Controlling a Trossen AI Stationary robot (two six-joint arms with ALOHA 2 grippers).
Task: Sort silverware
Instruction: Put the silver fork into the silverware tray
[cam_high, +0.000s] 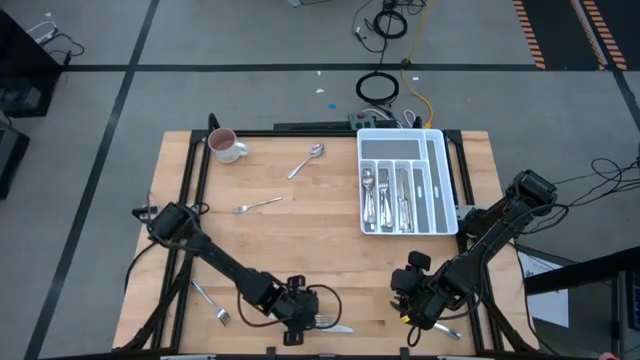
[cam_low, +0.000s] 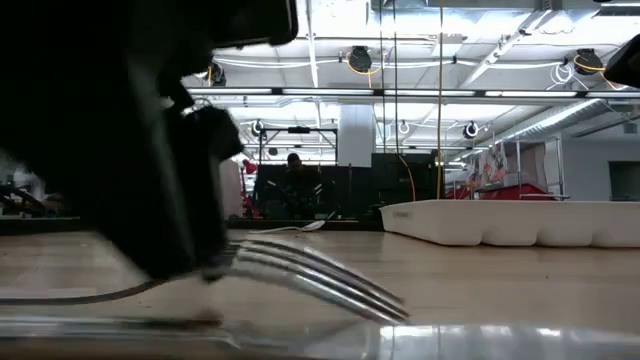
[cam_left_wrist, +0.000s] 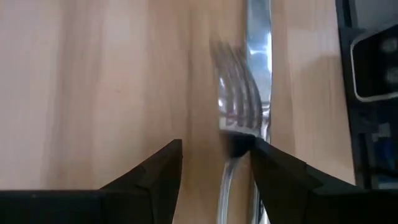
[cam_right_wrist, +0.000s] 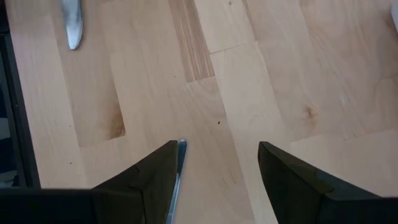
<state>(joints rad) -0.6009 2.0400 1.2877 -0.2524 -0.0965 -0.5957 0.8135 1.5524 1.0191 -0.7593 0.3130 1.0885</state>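
Note:
A silver fork lies on the wooden table near its front edge, beside a knife. My left gripper is open and low over the fork, one finger on each side of its neck. In the low view the fork slants down to its tine tips on the table. My right gripper hangs open over bare wood at the front right, with a slim silver piece beside one finger. More silverware lies loose: a spoon and two forks. My left gripper comes from above, slanting down, its fingers lying across the fork. One finger stands right against the fork's neck; whether it touches I cannot tell. The fork lies on the table.
A white compartment tray holding several pieces stands at the back right. A white mug sits at the back left. The table's front edge and black frame run close in front of both grippers. Bare wood lies open in the middle.

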